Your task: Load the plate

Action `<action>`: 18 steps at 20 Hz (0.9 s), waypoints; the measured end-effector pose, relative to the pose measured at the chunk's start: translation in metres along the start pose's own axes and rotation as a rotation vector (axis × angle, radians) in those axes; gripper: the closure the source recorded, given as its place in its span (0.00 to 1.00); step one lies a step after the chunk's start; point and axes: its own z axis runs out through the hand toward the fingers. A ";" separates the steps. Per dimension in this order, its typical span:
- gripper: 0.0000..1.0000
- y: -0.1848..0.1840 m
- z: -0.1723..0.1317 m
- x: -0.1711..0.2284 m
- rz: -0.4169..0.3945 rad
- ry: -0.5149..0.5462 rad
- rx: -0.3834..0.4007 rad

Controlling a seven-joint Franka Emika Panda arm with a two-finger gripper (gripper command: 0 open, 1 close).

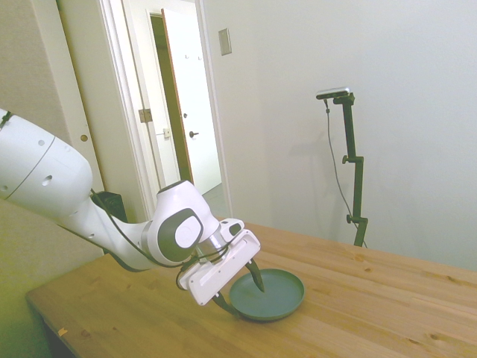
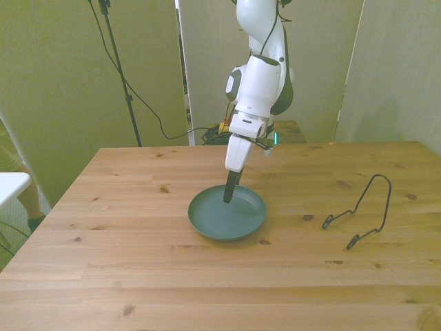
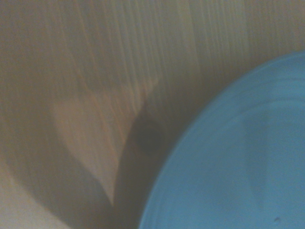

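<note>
Reaching: arm stretched low over the desk [image 2: 124,276], tool [image 2: 228,195] tilted, tips down at the plate [image 2: 238,221].
Tool state: two dark fingers show in the side view, one over the plate's inside, one at the outside of its near rim; the rim lies between them. Cannot tell whether they are pressed onto it.
Tool, side view: point [image 1: 240,292]; white wrist housing slants down toward the rim.
Plate: teal, round, shallow, flat on the desk directly beneath the tool; nothing in it. Side view [image 1: 279,297].
Plate, wrist view: blurred blue arc [image 3: 238,162] filling one corner, wood grain of the desk [image 3: 95,57] beside it, with a dark shadow at the rim.
Rack: thin black wire rack [image 2: 365,210], well apart from the tool, toward the front view's right, standing on the desk; not touching the plate.
Desk: pale wood planks, knots visible.
</note>
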 end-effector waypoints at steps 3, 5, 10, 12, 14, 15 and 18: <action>1.00 -0.001 0.002 0.001 -0.015 0.016 -0.007; 1.00 -0.002 0.005 0.001 -0.022 0.020 -0.007; 1.00 -0.001 0.009 -0.002 -0.038 0.021 -0.016; 1.00 -0.002 0.011 -0.002 -0.039 0.024 -0.016; 1.00 -0.002 0.012 -0.002 -0.040 0.023 -0.015; 1.00 -0.002 0.013 -0.003 -0.039 0.022 -0.015; 1.00 -0.001 0.014 -0.003 -0.038 0.020 -0.014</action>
